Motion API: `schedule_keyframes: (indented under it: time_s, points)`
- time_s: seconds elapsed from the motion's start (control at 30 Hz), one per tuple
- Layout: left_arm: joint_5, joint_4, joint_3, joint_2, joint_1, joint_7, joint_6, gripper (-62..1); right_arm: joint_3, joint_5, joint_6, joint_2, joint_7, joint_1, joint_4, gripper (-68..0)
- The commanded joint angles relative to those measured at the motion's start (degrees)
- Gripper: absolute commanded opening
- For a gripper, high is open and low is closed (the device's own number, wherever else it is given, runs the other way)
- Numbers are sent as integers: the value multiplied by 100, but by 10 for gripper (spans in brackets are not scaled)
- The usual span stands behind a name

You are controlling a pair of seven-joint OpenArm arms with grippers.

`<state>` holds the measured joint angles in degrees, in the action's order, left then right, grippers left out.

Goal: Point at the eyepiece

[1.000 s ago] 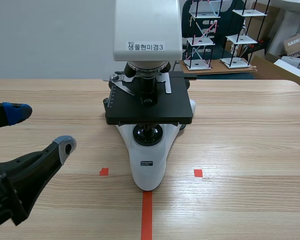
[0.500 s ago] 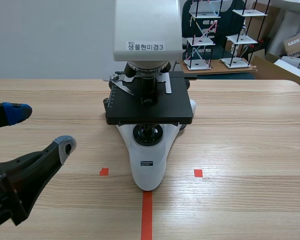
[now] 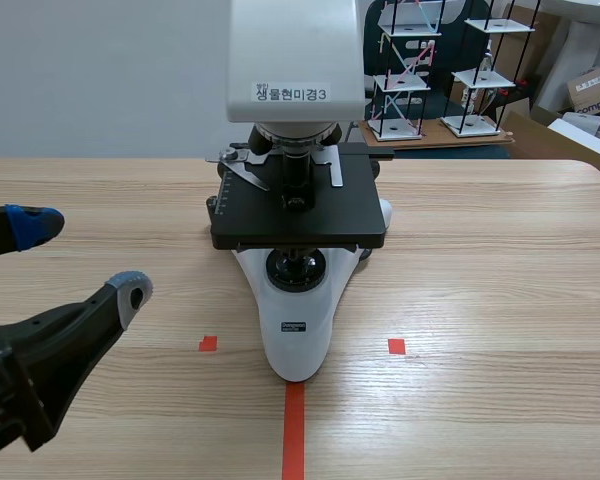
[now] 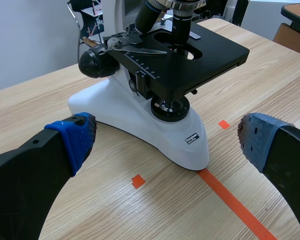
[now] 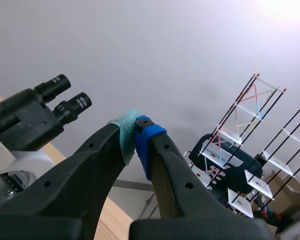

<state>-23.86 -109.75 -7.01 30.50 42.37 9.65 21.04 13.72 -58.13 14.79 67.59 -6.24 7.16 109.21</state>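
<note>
with the right gripper (image 5: 136, 131) pinched shut and empty, just aim at the rigid, likely scratch-prone eyepiece (image 5: 75, 104), gripping nothing.

We are facing the microscope (image 3: 298, 300) from between the arms; the left wrist view is sharing its base, closer; the right is aiming upward past the eyepieces (image 5: 74, 104).
</note>
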Motion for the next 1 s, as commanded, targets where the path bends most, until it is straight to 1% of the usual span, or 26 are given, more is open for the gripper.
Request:
schedule_keyframes:
  time_s: [0.0, 0.2, 0.27, 0.33, 0.47, 0.7, 0.8, 0.9, 0.97]
  points:
    - [-42, -66, -13, 0, 31, 98, -31, -13, -195, -68, -26, 63, -22, -352, -13, -674]
    - [-42, -66, -13, 0, 31, 96, -31, -13, -1497, -63, -55, 17, 101, -1598, -428, -674]
    - [-42, -66, -13, 0, 31, 98, -31, -13, -1965, -63, -136, -68, 101, -2061, -619, -674]
    - [-42, -66, -13, 0, 31, 98, -31, -13, -2424, -63, -155, -195, 109, -2527, -848, -674]
    - [-42, -66, -13, 0, 31, 98, -31, -13, -3359, -61, -153, -538, 162, -3425, -1368, -674]
    - [-42, -66, -13, 0, 31, 98, -31, -13, -4865, -17, -142, -1375, 293, -4918, -2354, -674]
    - [-42, -66, -13, 0, 31, 98, -31, -13, -5307, -17, -17, -1694, 409, -5381, -2671, -674]
    - [-42, -66, -13, 0, 31, 98, -28, -13, -5593, -20, -15, -1928, 564, -5654, -2872, -674]
    - [-42, -66, -13, 0, 31, 96, -28, -13, -5654, -22, -15, -2035, 678, -5687, -2929, -674]
